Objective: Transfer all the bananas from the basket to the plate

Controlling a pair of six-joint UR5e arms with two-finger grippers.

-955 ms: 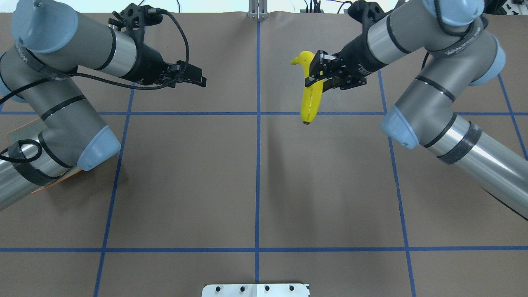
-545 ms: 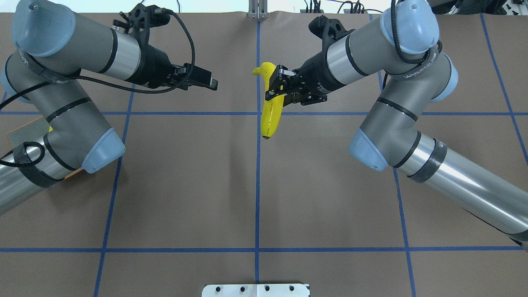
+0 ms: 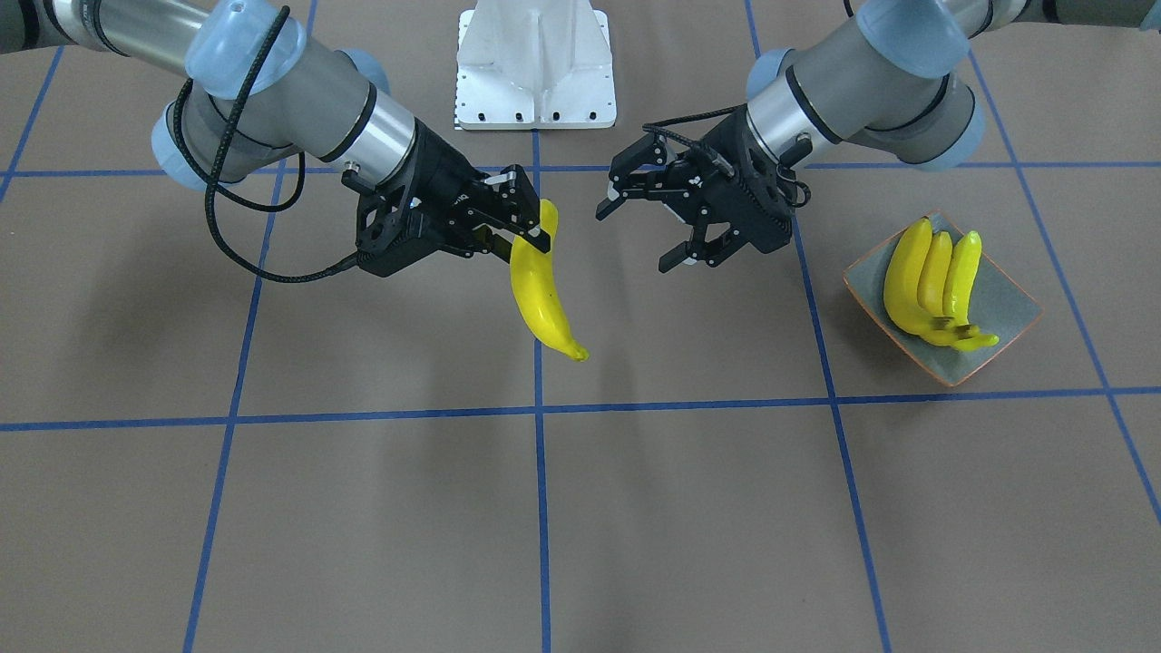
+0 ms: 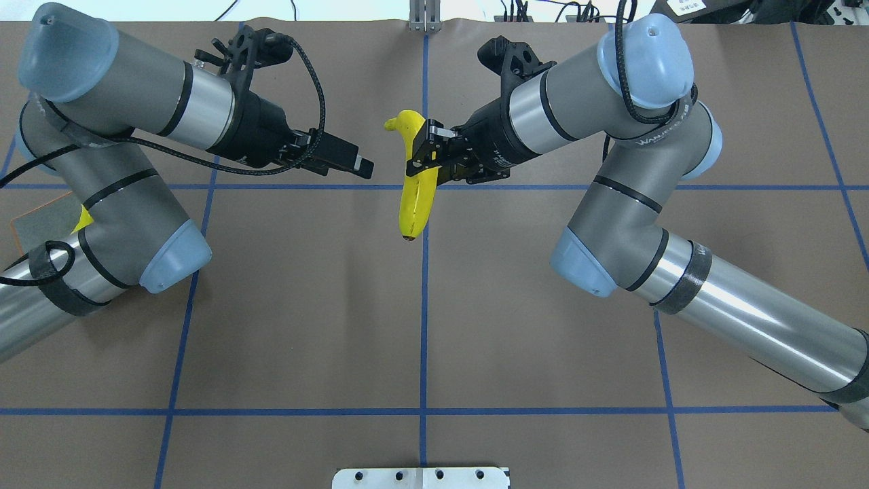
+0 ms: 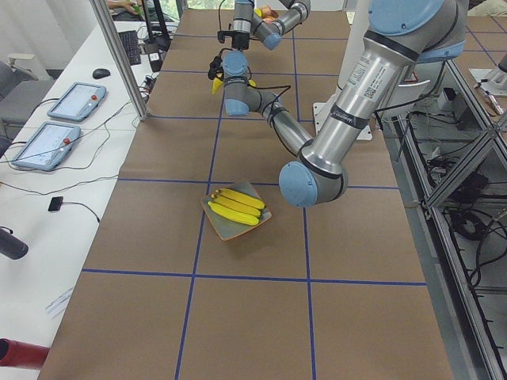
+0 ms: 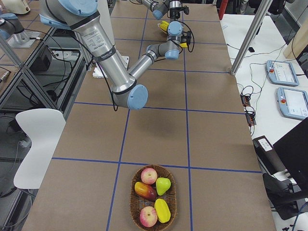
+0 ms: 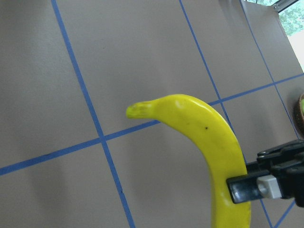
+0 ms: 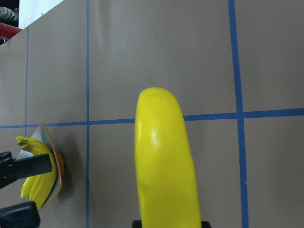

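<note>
My right gripper [image 3: 531, 238] is shut on a yellow banana [image 3: 537, 295] around its middle and holds it hanging above the table's middle line. It also shows in the overhead view [image 4: 415, 193]. My left gripper [image 3: 646, 229] is open and empty, just beside the banana and facing it. The grey-green plate [image 3: 1005, 313] on my left side holds three bananas [image 3: 934, 281] side by side. In the overhead view the plate [image 4: 37, 224] is mostly hidden under my left arm. The left wrist view shows the held banana [image 7: 209, 142] close up.
A wicker basket [image 6: 132, 202] at the table's end on my right holds apples and other fruit; I see no banana in it. The white robot base [image 3: 535, 68] stands at the table's back edge. Blue tape lines cross the brown table.
My right arm has carried the banana leftward to the table's middle line. My left gripper has moved right, toward the banana.
</note>
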